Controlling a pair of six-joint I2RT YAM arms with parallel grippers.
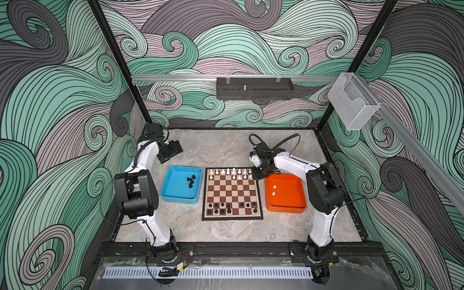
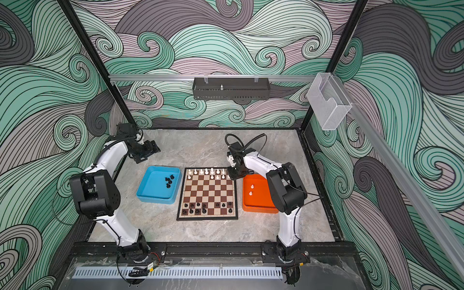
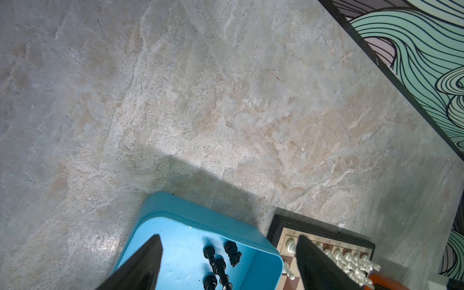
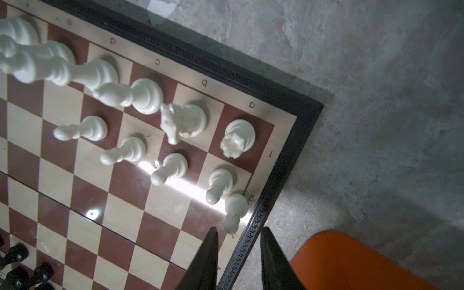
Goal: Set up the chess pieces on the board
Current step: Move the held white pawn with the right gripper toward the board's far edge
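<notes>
Over the board (image 4: 120, 218) corner, right hand (image 4: 239, 229) gapes slightly, empty; left hand (image 3: 228, 238) spread wide, empty; pawn (image 4: 234, 206) looks light, slick: pinch its neck.

In both top views the right hand (image 1: 258, 173) covers the board's (image 1: 232, 216) 1 o'clock corner; black pieces (image 1: 190, 181) in the blue tray (image 1: 170, 192) are too small to identify.

Both top views look down steeply from high above the near edge toward the back wall (image 1: 226, 50). They take in the whole tabletop (image 1: 221, 150) and the chessboard (image 1: 232, 191). The left wrist view looks from fairly close onto bare tabletop, with a corner of the blue tray (image 3: 200, 216) and the board's white chessmen (image 3: 351, 258) at its edge. The right wrist view sits very near that same white end, beside a corner of the orange tray (image 4: 351, 258).
</notes>
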